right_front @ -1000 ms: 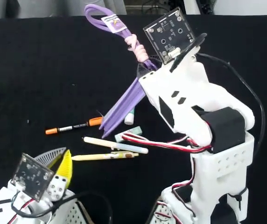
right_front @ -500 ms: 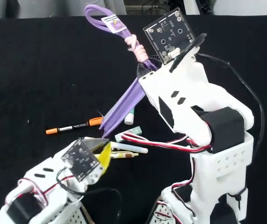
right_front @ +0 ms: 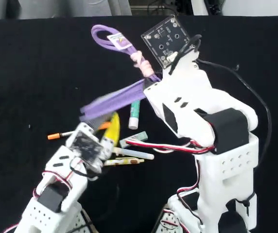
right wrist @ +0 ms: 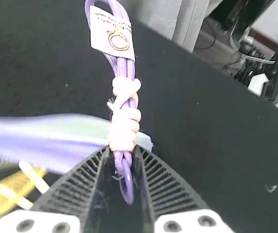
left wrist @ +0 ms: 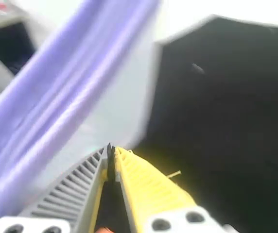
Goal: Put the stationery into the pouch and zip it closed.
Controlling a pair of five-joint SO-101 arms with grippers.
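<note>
Right gripper [right wrist: 122,154] pinches the strap [right wrist: 122,73] of the pouch [right_front: 113,102], upper centre; left gripper [left wrist: 111,151], jaws pressed together, lies just below. Nudged, the apparently unopened pouch may swing aside.

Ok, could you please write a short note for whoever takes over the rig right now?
Right gripper: shut on the pouch, holding it up.
Left gripper: shut, empty, close by the pouch.
Pens and marker: lying on the table.
Done: pouch picked up.
Left: pack all the stationery, then zip the pouch.
</note>
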